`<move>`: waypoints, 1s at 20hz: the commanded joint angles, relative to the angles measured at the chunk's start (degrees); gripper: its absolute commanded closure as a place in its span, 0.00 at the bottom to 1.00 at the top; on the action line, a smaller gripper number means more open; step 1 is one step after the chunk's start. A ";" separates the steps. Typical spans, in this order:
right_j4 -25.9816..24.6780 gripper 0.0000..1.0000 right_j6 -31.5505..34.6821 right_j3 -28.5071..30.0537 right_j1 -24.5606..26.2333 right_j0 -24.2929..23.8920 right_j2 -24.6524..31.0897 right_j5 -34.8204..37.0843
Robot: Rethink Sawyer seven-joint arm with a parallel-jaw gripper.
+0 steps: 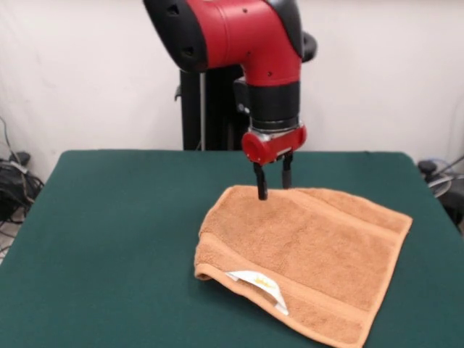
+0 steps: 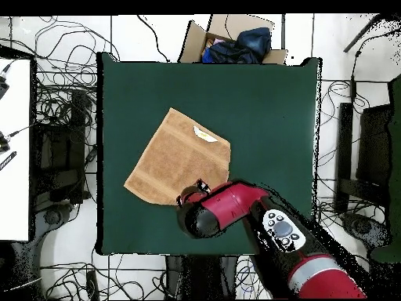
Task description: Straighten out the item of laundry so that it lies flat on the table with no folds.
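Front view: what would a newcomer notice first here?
The big red arm comes down at the middle, its gripper open right at the far edge of the towel. The orange-tan towel lies on the green table, with one near edge folded so that a white tag shows.

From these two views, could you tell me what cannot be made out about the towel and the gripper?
- Overhead view: the gripper and the towel edge beneath it are hidden by the arm.
- Front view: the towel's near corner is cut off by the bottom edge.
- Front view: the white tag is too small to read.
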 commanded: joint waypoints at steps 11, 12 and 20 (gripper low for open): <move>-0.09 0.00 -11.11 -1.70 -4.60 -10.43 10.57 8.25; 0.22 0.00 -11.45 -1.68 -4.16 -11.35 11.59 8.70; 4.29 0.00 -11.50 -2.84 -0.52 -17.33 15.34 15.09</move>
